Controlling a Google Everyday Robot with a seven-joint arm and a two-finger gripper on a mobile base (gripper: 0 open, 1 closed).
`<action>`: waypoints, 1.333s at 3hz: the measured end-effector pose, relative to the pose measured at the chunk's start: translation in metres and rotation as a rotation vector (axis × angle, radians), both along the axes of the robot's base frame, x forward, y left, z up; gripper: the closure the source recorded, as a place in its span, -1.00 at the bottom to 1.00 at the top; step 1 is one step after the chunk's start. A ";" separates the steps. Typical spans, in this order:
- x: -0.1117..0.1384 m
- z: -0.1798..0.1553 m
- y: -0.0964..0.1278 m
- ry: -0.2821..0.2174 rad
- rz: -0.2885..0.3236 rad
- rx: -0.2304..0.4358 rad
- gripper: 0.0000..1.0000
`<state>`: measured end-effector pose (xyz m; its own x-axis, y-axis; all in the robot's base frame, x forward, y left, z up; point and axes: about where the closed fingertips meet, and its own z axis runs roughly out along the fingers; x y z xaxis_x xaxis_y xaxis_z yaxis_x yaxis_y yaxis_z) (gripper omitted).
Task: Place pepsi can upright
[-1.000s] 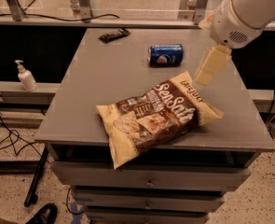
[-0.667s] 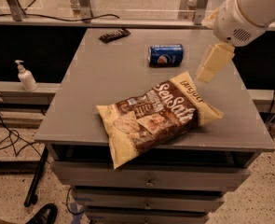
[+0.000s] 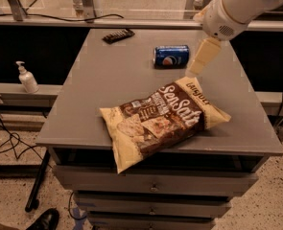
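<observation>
Step in hand: approach to the pepsi can (image 3: 171,56), before any grasp; judged from the can lying on its side, ungripped.
Can's place: on the counter (image 3: 107,95), in the far half, right of the middle, nearer the far edge than the near edge.
Can's long axis: level, running left to right, roughly parallel to the far edge.
Can's pointing: ends toward the left and right edges; round logo turned up and toward the near edge; top end not identifiable.
Tool's place: tool (image 3: 195,68) hanging above the counter just right of the can, slanted down and leftward, tip near the can's right end and over the far corner of the chip bag (image 3: 165,121); seemingly apart from the can.
Tool's state: apart or together, cannot tell; clamped on nothing.
Next move, as a judgement: shift left and lower over the can, close across its round body, lift, turn the long axis from level to vertical, set down on bare counter.
Care called for: round body likely to roll toward the far or near edge if nudged; chip bag close on the near side, so little room there; more free room toward the left edge for setting down.
Also there: dark flat packet (image 3: 118,35) near the far left corner, well apart from the can.
</observation>
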<state>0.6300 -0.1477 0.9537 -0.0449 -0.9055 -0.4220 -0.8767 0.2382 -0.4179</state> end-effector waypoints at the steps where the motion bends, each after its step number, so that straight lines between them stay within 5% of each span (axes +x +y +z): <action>1: 0.029 -0.014 0.006 -0.011 0.005 -0.060 -1.00; 4: 0.090 -0.054 0.003 0.015 0.038 -0.191 -1.00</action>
